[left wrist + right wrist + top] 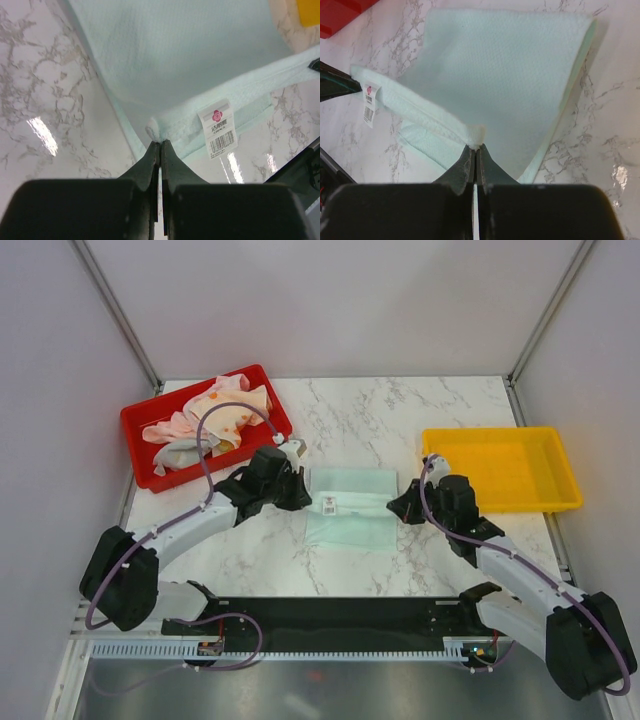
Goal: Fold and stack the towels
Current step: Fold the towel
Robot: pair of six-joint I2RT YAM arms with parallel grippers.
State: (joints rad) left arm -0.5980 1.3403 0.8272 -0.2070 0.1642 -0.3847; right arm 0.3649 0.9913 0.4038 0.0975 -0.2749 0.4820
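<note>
Top external shows us the mint towel [352, 508] in the middle of the surface [400, 420]. Our left tool [304, 490] and right tool [402, 507] each pinch a corner, holding one edge raised, ready, we judge, for folding over.

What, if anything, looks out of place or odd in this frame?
Nothing spilled or damaged. The mint towel lies mid-fold, one edge pinched taut between the left gripper and right gripper, its label showing. The other towels sit crumpled in the red tray, awaiting folding.
</note>
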